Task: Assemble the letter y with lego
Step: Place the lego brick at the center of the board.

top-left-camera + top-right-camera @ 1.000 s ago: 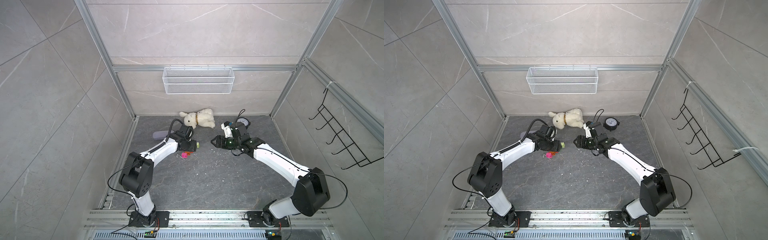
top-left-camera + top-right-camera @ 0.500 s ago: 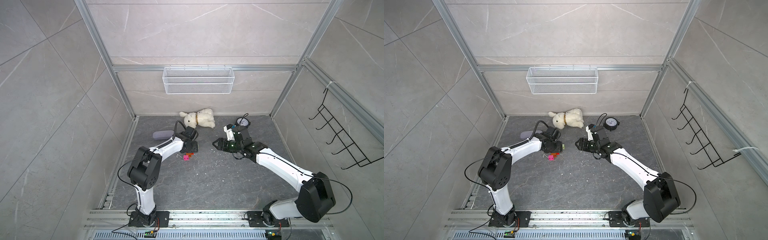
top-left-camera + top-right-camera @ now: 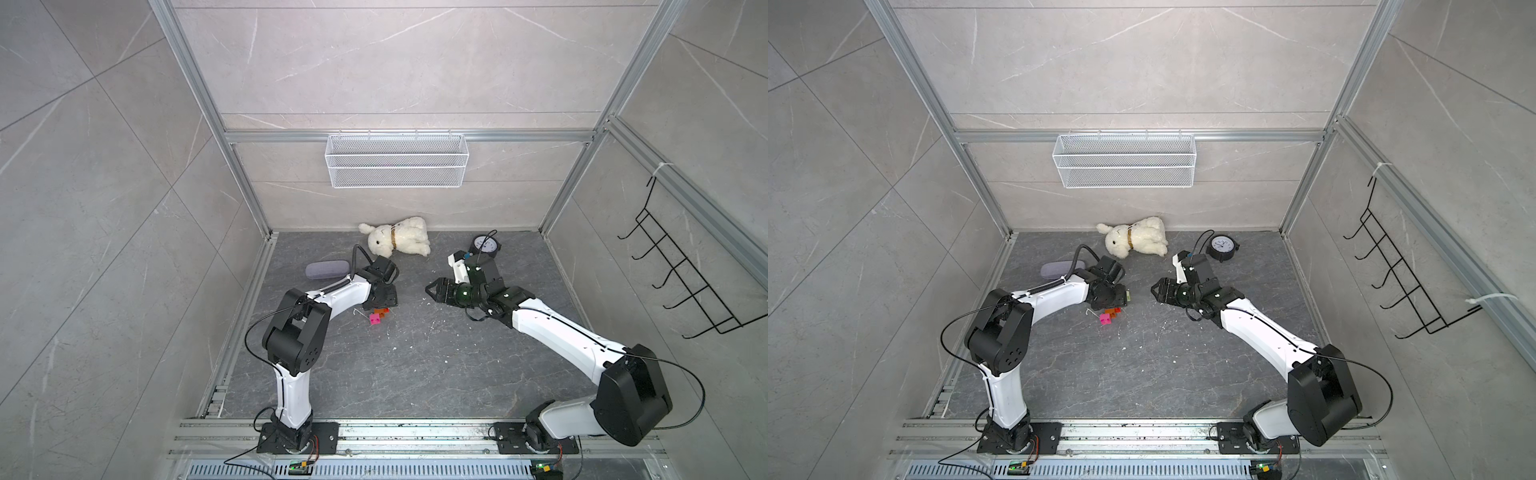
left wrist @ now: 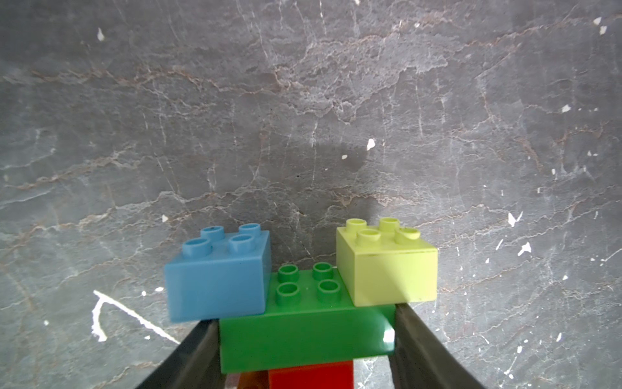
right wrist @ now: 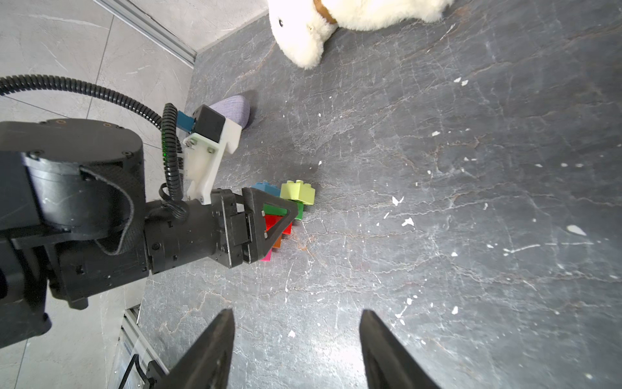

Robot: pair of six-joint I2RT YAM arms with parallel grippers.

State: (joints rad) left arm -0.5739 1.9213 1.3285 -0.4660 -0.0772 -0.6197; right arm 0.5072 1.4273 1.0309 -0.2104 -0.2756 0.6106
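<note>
**Left claw** (image 4: 303, 316): closed on the letter y (image 5: 298, 195), with one dark finger (image 4: 198, 353) pressed to each short end of the green bar (image 4: 303, 336).

**Letter y, arms:** a blue brick (image 4: 218, 279) and a yellow-green brick (image 4: 387, 269) sat on opposite ends of the bar. Four bare green studs showed between them. All studs faced toward the rear wall.

**Letter y, stem:** a red brick (image 4: 309, 379) sat under the bar's middle, followed by an orange brick (image 3: 380, 310) and a pink brick (image 3: 375, 318). In both top views the long axis ran from the pink end, nearest the front rail, to the arms, toward the rear wall. It leaned slightly to the robot's right. Whether the pink end touched the table (image 3: 415, 365) could not be told.

**Position:** left of the table's middle and low over it, mostly hidden beneath the left claw.

**Right claw** (image 5: 297, 313): open and empty, pointed toward the figure but well apart from it.

**Surroundings:**
- A plush rabbit (image 3: 399, 241) lay by the rear wall.
- A grey case (image 3: 327, 270) lay just beyond the left arm.
- A clock (image 3: 485, 246) lay behind the right wrist.
- A wire basket (image 3: 397, 166) hung on the wall.
</note>
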